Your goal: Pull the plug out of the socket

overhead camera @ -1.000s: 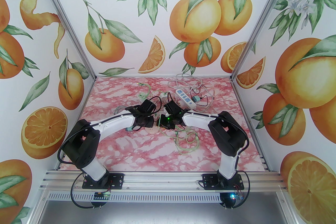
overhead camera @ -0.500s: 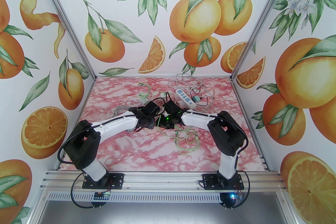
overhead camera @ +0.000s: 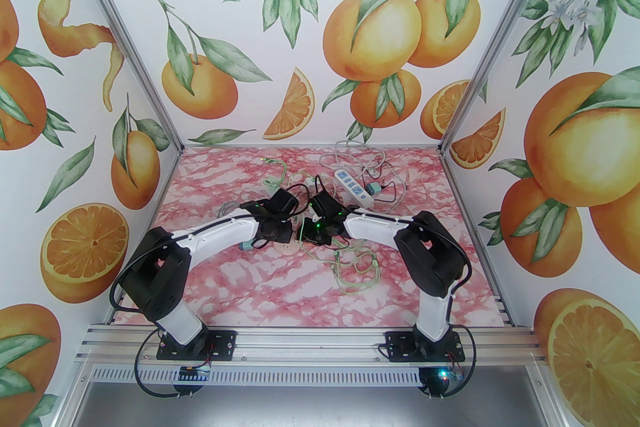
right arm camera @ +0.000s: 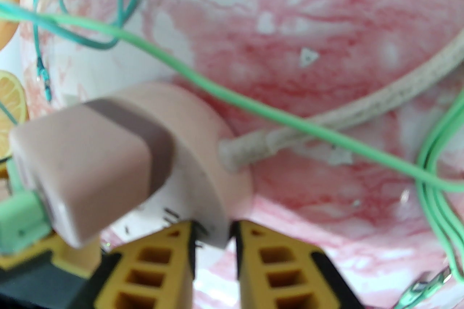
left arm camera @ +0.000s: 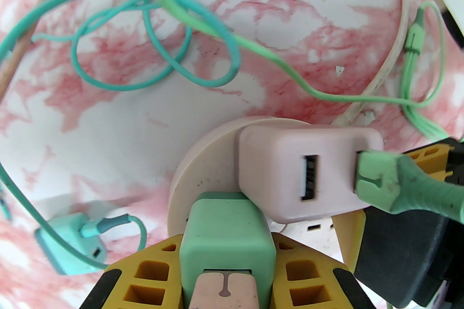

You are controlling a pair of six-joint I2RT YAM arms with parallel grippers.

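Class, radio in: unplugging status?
Left hand shut on green cube plug, not yet out. Right hand pinching round pink socket. Pink charger block alongside.

Through the right wrist camera I saw my right gripper [right arm camera: 214,231] clamped on the rim of the round pink socket [right arm camera: 195,119]. A pink plug [right arm camera: 87,162] with a brown band sat in it, and a light green cable [right arm camera: 253,105] crossed above the marbled table [right arm camera: 290,46].

two arms [overhead camera: 220,230]; one round pink socket [left arm camera: 203,162]; on it one green plug [left arm camera: 226,228] and one pink plug [left arm camera: 275,162]; two loose teal adapters [overhead camera: 372,188] on the desk [overhead camera: 280,285]; one white power strip [overhead camera: 354,187]; several tangled cables [left arm camera: 427,197].
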